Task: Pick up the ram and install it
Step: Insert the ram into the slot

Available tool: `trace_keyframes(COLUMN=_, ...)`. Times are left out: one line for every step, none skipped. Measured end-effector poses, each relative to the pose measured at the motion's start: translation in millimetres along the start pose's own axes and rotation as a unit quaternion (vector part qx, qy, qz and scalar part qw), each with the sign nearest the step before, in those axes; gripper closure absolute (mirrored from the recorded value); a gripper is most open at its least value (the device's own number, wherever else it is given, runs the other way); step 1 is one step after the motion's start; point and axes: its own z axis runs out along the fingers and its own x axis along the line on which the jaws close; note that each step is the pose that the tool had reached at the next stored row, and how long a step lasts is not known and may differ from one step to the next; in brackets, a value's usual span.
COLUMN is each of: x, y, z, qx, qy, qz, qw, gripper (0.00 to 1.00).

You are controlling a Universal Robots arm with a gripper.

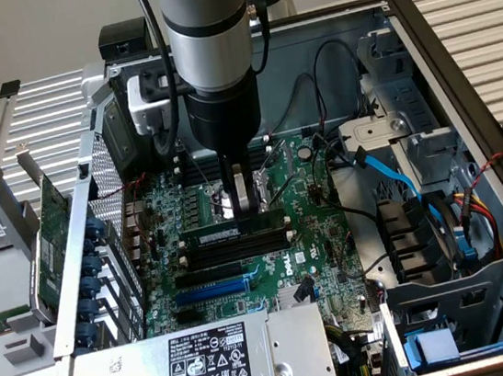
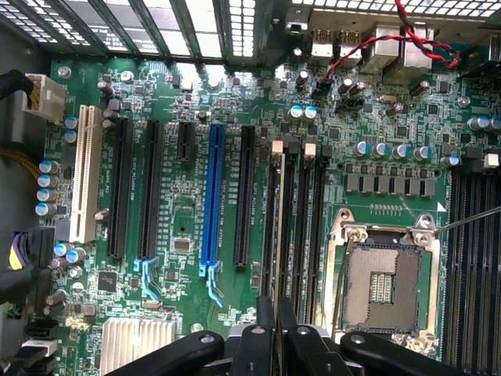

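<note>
The gripper (image 1: 244, 209) pinches, fingers nearly closed, the middle of the top edge of the ram (image 1: 239, 233), which stands on edge at the memory slots (image 2: 301, 227) just beside the CPU socket (image 2: 387, 278); light, stiff and probably fragile, it suits that edge grip.

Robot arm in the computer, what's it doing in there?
The robot arm's gripper is pinching the ram, a long thin memory stick, and holding it on edge right at the black memory slots on the green motherboard inside the open computer case. Whether the stick is pushed into a slot can't be told.
</note>
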Motion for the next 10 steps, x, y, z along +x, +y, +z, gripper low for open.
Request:
trace_keyframes(x=0.1, y=0.0, z=0.1, qx=0.0000, qy=-0.0002, qz=0.000, qw=1.0000, gripper=0.87)
trace_keyframes(x=0.2, y=0.0, z=0.2, qx=0.0001, qy=-0.0004, qz=0.000, qw=1.0000, gripper=0.87)
trace_keyframes(x=0.3, y=0.0, z=0.3, qx=0.0001, qy=-0.0004, qz=0.000, qw=1.0000, gripper=0.87)
trace_keyframes(x=0.4, y=0.1, z=0.4, qx=0.0001, qy=-0.0004, qz=0.000, qw=1.0000, gripper=0.87)
trace_keyframes(x=0.5, y=0.4, z=0.5, qx=0.0001, qy=-0.0004, qz=0.000, qw=1.0000, gripper=0.87)
trace_keyframes(x=0.5, y=0.6, z=0.6, qx=0.0003, qy=-0.0006, qz=0.000, qw=1.0000, gripper=0.87)
trace_keyframes(x=0.6, y=0.7, z=0.8, qx=0.0004, qy=-0.0006, qz=0.000, qw=1.0000, gripper=0.87)
trace_keyframes(x=0.7, y=0.7, z=1.0, qx=0.0004, qy=-0.0007, qz=0.000, qw=1.0000, gripper=0.87)
trace_keyframes(x=0.7, y=0.8, z=1.3, qx=0.0004, qy=-0.0007, qz=0.000, qw=1.0000, gripper=0.87)
trace_keyframes(x=0.7, y=0.8, z=1.5, qx=0.0005, qy=-0.0007, qz=0.000, qw=1.0000, gripper=0.87)
